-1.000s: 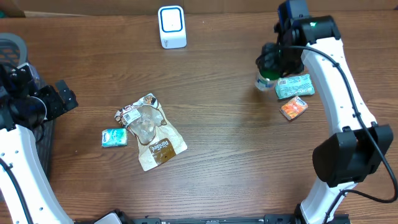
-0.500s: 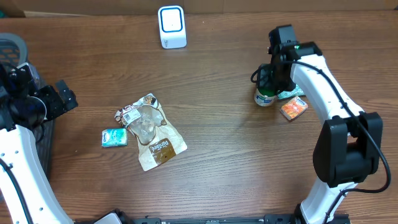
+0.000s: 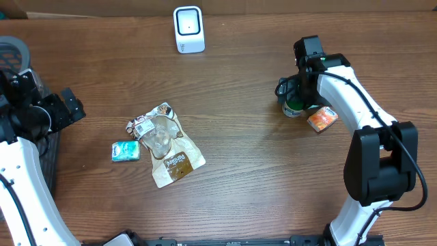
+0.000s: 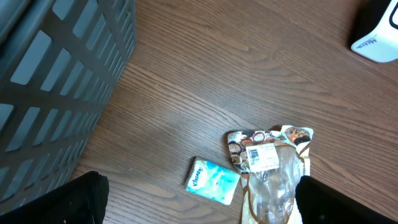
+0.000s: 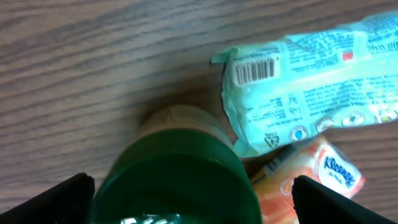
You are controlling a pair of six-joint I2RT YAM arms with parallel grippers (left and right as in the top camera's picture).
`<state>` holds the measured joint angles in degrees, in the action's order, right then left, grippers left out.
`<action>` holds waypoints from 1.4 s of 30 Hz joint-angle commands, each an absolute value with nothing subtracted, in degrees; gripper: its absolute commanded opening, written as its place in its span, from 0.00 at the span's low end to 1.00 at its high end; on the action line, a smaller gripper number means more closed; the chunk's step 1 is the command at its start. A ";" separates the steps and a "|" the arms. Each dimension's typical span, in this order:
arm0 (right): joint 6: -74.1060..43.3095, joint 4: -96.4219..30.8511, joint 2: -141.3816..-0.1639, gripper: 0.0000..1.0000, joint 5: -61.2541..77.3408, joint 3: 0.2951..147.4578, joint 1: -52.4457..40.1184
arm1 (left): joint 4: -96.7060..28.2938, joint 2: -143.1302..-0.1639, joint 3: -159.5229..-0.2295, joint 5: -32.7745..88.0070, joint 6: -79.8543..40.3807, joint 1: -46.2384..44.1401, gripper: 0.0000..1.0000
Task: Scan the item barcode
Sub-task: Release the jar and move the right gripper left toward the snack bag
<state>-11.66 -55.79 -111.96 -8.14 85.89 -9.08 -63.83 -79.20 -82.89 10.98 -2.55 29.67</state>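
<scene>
Overhead, the green-capped bottle (image 3: pixel 292 109) stands upright at the right of the surface (image 3: pixel 246 171), well apart from the white scanner (image 3: pixel 189 29) at the far edge. The right claw (image 5: pixel 186 196) hangs straight above it. In the right wrist view its fingers are spread wide to either side of the cap, with a gap showing on one side, so I judge it has hold of nothing.

The bottle sits just beside a teal packet (image 5: pixel 311 81), barcode up, and an orange tissue pack (image 5: pixel 311 180). That huddle reads as a set-down spot for items already handled, though that is a guess. The bottle's cap is on and hides whatever is inside.

The left claw (image 4: pixel 199 202) is wide open and empty, parked near the grey basket (image 4: pixel 62 81). Only the basket's slatted wall shows, so its contents cannot be told. A brown pouch (image 3: pixel 171 154) and a pale-blue tissue pack (image 3: pixel 125 150) lie at the left, probably awaiting the scanner.
</scene>
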 commanded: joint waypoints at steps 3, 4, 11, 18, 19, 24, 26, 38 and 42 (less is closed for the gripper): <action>-11.53 -60.64 -110.34 1.00 -11.11 91.83 -8.99 | -63.86 -79.11 -83.68 11.60 -1.26 29.61 1.00; -11.55 -62.39 -110.19 1.00 -11.05 93.60 -8.99 | -63.86 -79.11 -83.68 11.60 -1.26 29.61 1.00; -11.51 -75.00 -109.49 1.00 -7.70 109.38 -11.31 | -63.86 -79.11 -83.68 11.60 -1.26 29.61 1.00; -6.98 -76.60 -109.54 1.00 0.30 115.35 -20.88 | -63.86 -79.11 -83.68 11.60 -1.26 29.61 1.00; -6.98 -76.38 -109.65 1.00 0.30 115.35 -21.41 | -63.83 -79.11 -83.68 11.60 -1.26 29.61 1.00; -6.98 -75.66 -110.26 1.00 0.36 115.35 -23.42 | -63.83 -79.11 -83.68 11.60 -1.26 29.61 1.00; -6.96 -75.88 -110.28 1.00 1.74 115.13 -23.40 | -63.86 -79.11 -83.68 11.60 -1.26 29.61 1.00; -5.45 -76.84 -110.28 1.00 3.14 115.09 -23.40 | -63.86 -79.11 -83.68 11.60 -1.26 29.61 1.00; -5.45 -76.84 -110.28 1.00 3.14 115.09 -23.40 | -63.86 -79.11 -83.68 11.60 -1.26 29.61 1.00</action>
